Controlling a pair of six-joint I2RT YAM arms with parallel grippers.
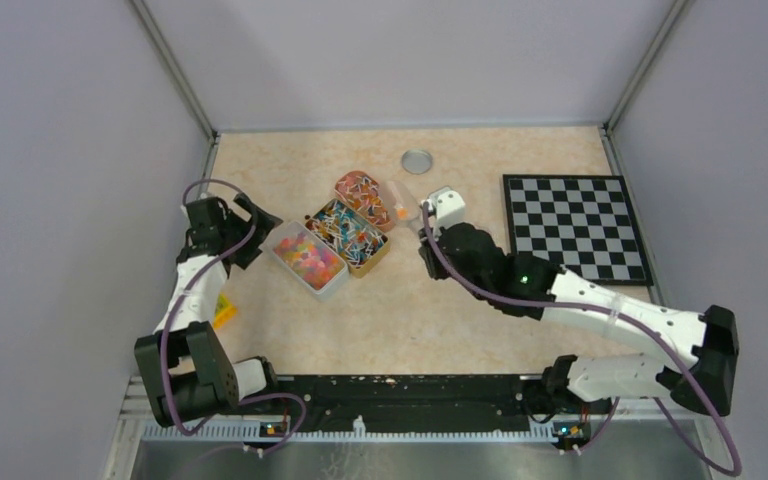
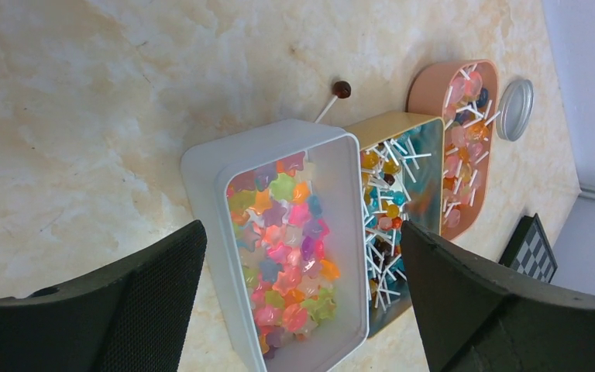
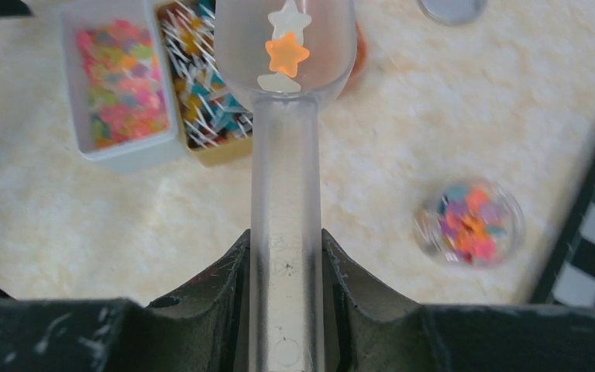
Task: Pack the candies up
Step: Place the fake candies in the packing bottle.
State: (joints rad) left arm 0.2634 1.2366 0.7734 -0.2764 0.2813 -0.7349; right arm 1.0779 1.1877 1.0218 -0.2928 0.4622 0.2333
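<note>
Candies (image 2: 287, 256) — star-shaped, mixed colours — are heaped in a white tub (image 2: 201, 167) just beside a gold lollipop tin (image 2: 391, 128). The left gripper (image 2: 302, 232) is held wide open near the tub. A clear scoop (image 3: 285, 155) — a few stars in its bowl — is clamped by the right gripper (image 3: 285, 256); more are seen in a small jar (image 3: 469, 225).

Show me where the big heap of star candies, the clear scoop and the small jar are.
star candies (image 2: 287, 256), left wrist view, middle of the heap.
clear scoop (image 3: 287, 198), right wrist view, middle of its handle.
small jar (image 3: 423, 232), right wrist view, its left rim.
</note>
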